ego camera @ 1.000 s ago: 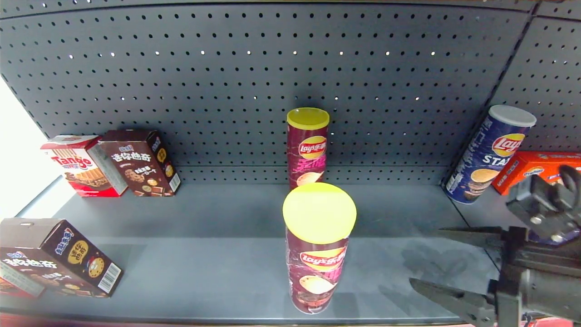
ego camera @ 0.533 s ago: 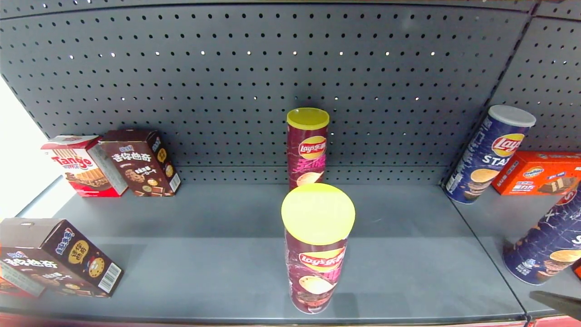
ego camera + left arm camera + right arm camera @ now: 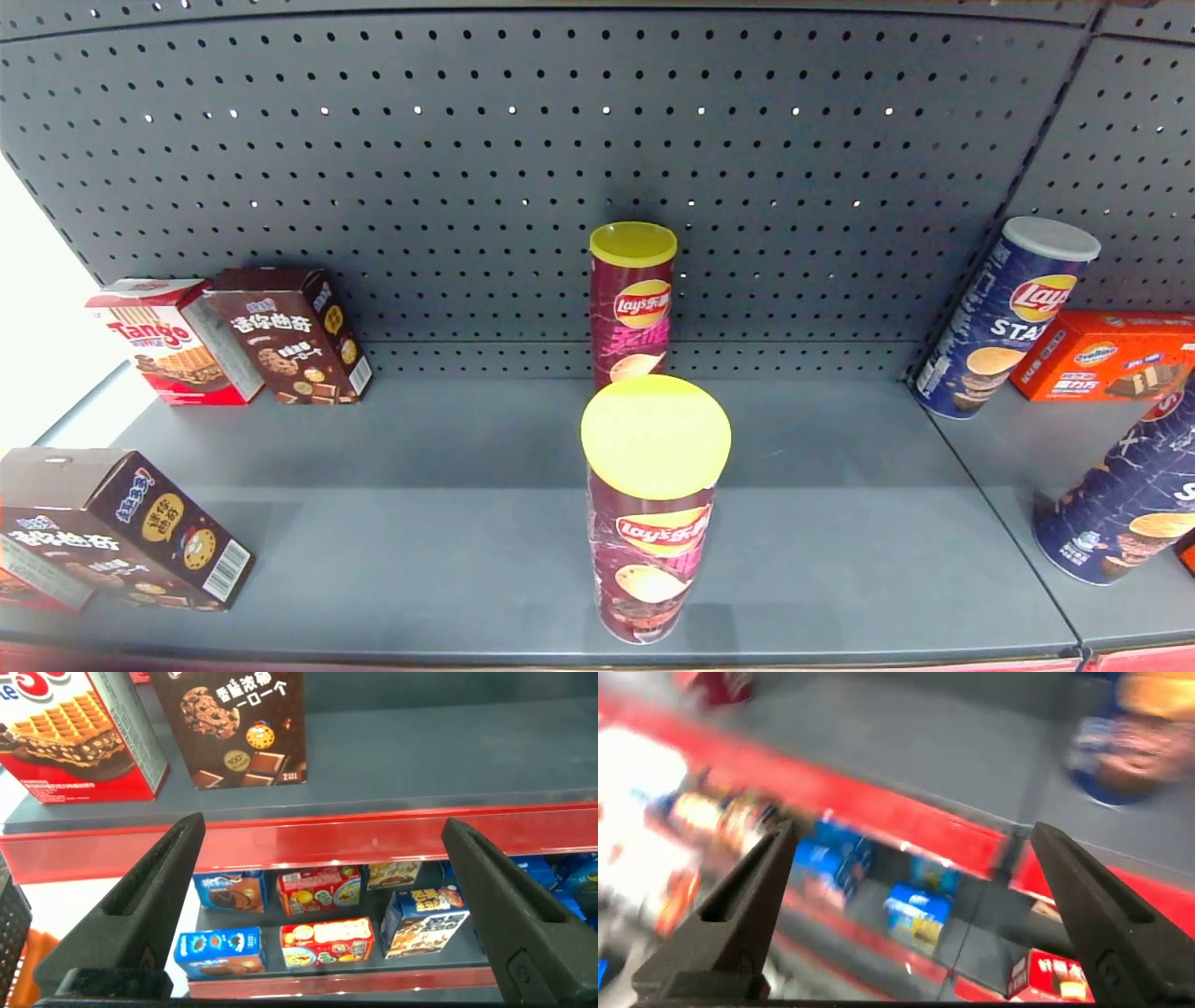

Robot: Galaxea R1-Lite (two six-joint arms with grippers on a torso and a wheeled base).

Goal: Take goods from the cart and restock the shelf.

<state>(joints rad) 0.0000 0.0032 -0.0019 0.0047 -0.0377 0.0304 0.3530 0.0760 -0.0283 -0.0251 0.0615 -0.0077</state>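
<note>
Standing upright at the shelf's (image 3: 420, 523) front middle is a maroon chip can (image 3: 652, 532). A second maroon can (image 3: 633, 299) stands behind it, blue cans (image 3: 1004, 317) to its right and cookie boxes (image 3: 285, 331) to its left. The left wrist view adds lower-tier boxes (image 3: 322, 943) under a red shelf edge (image 3: 374, 840). The left gripper (image 3: 324, 831) and right gripper (image 3: 915, 833) both gape wide, empty.

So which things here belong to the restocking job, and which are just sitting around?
Job: shelf; front maroon can, rear maroon can, front blue can, rear blue can (probably stocked goods); left gripper and right gripper, both open, empty.
Just there: wafer box, brown cookie box, front cookie boxes, orange box.
</note>
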